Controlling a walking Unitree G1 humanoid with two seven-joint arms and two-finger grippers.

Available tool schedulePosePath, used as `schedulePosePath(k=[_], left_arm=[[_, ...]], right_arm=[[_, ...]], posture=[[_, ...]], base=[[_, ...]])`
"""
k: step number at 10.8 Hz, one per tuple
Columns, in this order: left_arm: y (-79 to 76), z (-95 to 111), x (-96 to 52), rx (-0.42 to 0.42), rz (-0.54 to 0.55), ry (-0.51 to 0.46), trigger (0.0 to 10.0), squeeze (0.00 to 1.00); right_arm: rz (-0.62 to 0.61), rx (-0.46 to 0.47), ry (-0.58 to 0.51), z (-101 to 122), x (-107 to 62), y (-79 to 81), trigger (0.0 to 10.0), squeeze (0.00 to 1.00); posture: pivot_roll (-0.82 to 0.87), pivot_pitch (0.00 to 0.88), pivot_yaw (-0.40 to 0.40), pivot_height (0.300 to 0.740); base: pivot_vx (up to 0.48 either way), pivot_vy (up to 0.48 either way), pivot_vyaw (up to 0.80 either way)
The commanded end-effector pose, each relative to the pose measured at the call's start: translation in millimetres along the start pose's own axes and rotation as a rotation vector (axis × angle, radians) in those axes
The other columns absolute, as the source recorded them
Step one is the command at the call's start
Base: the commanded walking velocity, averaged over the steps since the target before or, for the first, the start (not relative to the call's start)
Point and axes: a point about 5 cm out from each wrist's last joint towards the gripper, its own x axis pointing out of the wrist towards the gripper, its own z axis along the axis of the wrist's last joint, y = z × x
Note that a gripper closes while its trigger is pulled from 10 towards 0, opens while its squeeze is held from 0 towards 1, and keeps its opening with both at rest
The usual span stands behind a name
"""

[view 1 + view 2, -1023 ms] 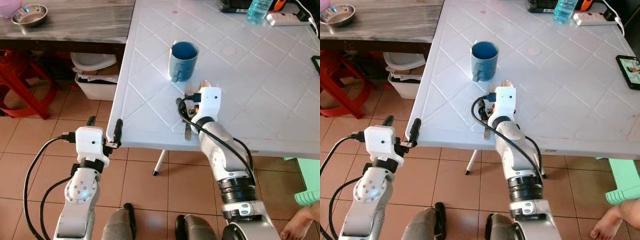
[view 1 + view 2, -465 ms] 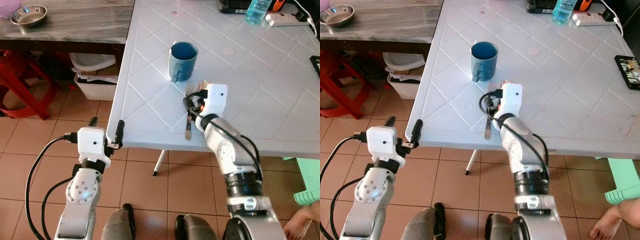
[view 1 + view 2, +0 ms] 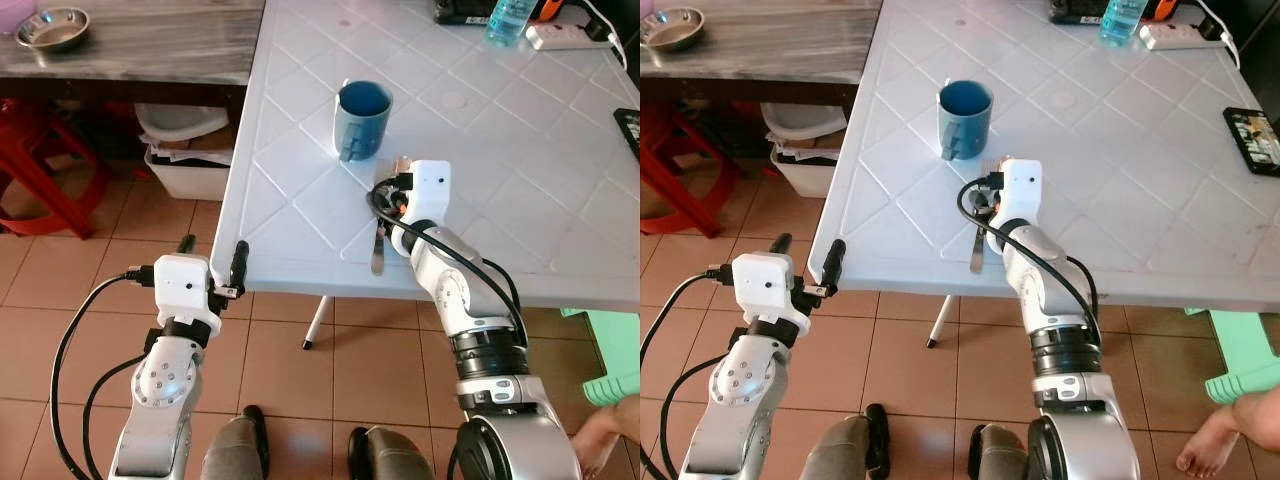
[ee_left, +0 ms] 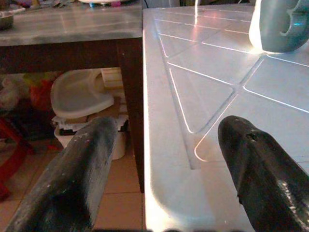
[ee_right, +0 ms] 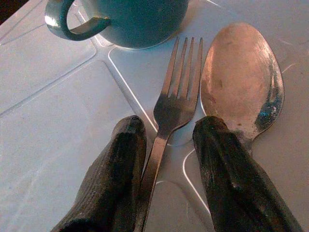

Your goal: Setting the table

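Right gripper [image 5: 166, 159] at fork [image 5: 175, 96] on white table [image 3: 520, 200].
Fingers parted, straddling fork handle beside spoon [image 5: 241, 79], near blue mug [image 3: 362, 119]; left gripper [image 3: 212, 263] spread by table edge.

White plastic table [image 3: 300, 215] with embossed diamond grid fills centre to 2 o'clock; one thin white leg [image 3: 318, 325] shows beneath its near edge. At 11 o'clock a grey-topped wooden table [image 3: 150, 45] butts against it, a steel bowl [image 3: 57, 27] on top. Under that table: white plastic bin [image 3: 190, 165] with a white lid on it, red plastic stool [image 3: 45, 175] at 9 o'clock. Floor [image 3: 60, 300] is terracotta square tile with dark grout. At 1 o'clock on the far table edge: blue-tinted water bottle [image 3: 505, 20], white power strip [image 3: 565, 35], a dark box [image 3: 1072, 11]. Phone [image 3: 1250, 127] at 3 o'clock. Green plastic stool [image 3: 1240, 365] and a person's bare foot [image 3: 1210, 445] at 4 o'clock. Even bright light, glare on the tabletop.
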Motion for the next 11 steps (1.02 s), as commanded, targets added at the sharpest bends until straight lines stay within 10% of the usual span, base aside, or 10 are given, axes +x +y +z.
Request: schedulePosePath(k=[1,5,6,7,11], left_arm=[[2.3,-6.4,-2.6,0.004,-0.001,0.037,10.0,0.00],[1.6,-6.4,0.1,0.005,-0.006,0.035,10.0,0.00],[1.3,-6.8,0.2,0.004,-0.007,0.037,10.0,0.00],[1.0,-7.2,0.3,0.002,-0.008,0.037,10.0,0.00],[-1.6,-8.6,0.0,-0.002,-0.015,0.043,10.0,0.00]], right_arm=[[0.020,0.018,0.115,-25.1,3.8,6.7,10.0,0.00],[0.088,0.001,0.144,-29.8,11.9,27.6,10.0,0.00],[0.102,-0.025,0.172,-35.4,11.7,28.3,2.2,0.00],[0.107,-0.042,0.185,-38.3,11.0,27.0,0.0,0.00],[0.114,-0.053,0.243,-53.6,5.9,15.6,0.0,0.00]], posture=[[0.03,0.228,-0.006,0.740],[0.03,0.217,-0.006,0.740],[0.03,0.215,-0.010,0.740],[0.03,0.214,-0.011,0.740],[0.02,0.215,-0.012,0.740]], base=[[0.000,0.000,0.00],[0.000,0.000,0.00],[0.000,0.000,0.00],[0.000,0.000,0.00],[0.000,0.000,0.00]])
